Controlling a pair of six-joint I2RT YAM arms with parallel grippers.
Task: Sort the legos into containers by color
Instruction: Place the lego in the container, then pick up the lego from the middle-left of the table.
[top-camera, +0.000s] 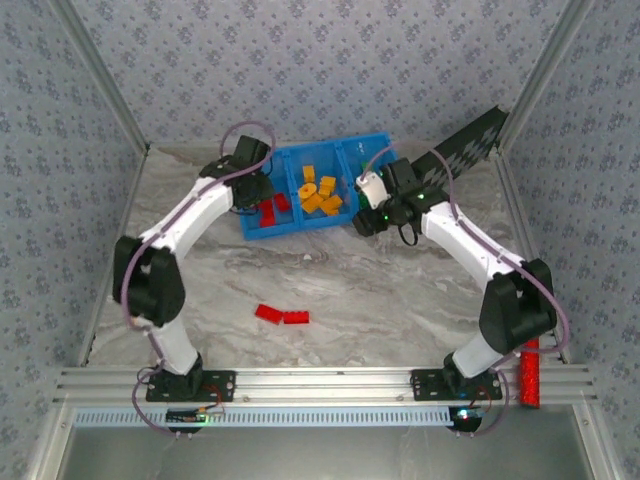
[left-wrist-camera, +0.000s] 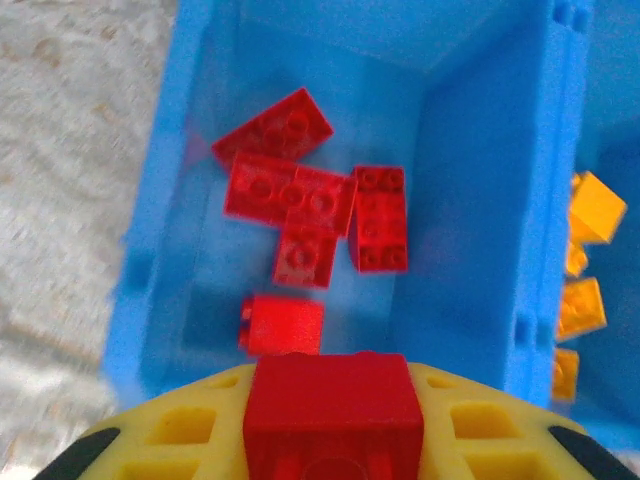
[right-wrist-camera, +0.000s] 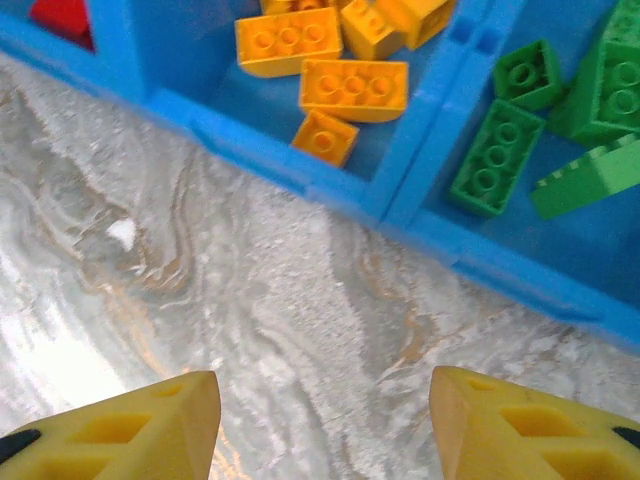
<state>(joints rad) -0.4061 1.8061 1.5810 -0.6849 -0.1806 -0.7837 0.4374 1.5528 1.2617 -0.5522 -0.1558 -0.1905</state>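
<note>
Left claw (left-wrist-camera: 335, 445) clenched on glossy red plastic brick (left-wrist-camera: 335, 400) over blue plastic tray (left-wrist-camera: 480, 230); right claw (right-wrist-camera: 325, 420) released above marbled counter (right-wrist-camera: 200, 260); floral-papered walls (top-camera: 320, 60).

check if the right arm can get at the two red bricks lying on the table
Probably yes: the right tool is open and empty beside the tray, and the red bricks lie on open table with nothing between.

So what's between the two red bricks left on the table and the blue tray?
Nothing. In the top view, bare marbled tabletop runs from the red bricks up to the blue tray, at its near wall.
</note>
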